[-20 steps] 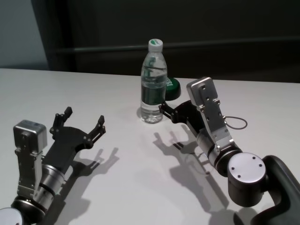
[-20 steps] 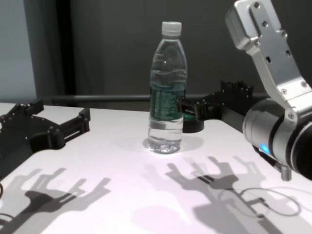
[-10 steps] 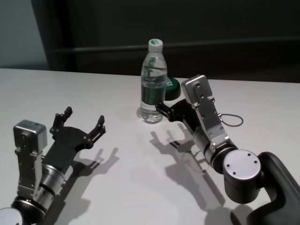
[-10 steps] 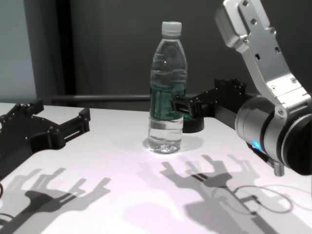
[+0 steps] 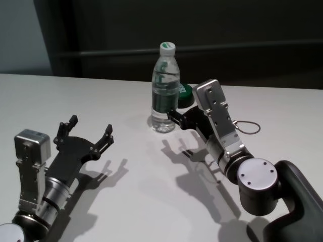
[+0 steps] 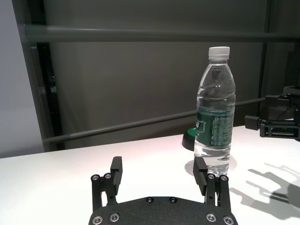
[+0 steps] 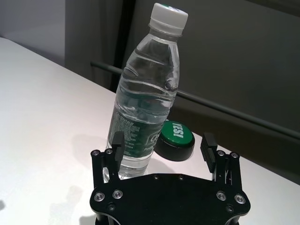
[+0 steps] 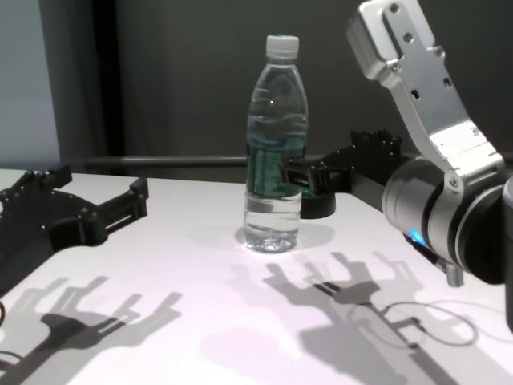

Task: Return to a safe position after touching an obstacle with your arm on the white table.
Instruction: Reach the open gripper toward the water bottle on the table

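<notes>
The obstacle, a clear water bottle [image 5: 165, 93] with a white cap and dark green label, stands upright at the back middle of the white table [image 5: 101, 96]. It also shows in the chest view [image 8: 276, 144], the left wrist view [image 6: 214, 117] and the right wrist view [image 7: 145, 103]. My right gripper [image 5: 177, 117] is open and empty just right of the bottle, with one fingertip [image 8: 287, 172] at the label; I cannot tell whether it touches. My left gripper [image 5: 91, 126] is open and empty at the front left, well away from the bottle.
A low black puck with a green top [image 5: 185, 93] lies just behind and right of the bottle, beyond my right gripper's fingers [image 7: 207, 143]. A thin cable loop [image 5: 247, 126] hangs from the right wrist. A dark wall with a rail runs behind the table's far edge.
My right arm has swung left, bringing its fingertip up to the bottle's side. The bottle has stayed upright in place. The left arm has not moved.
</notes>
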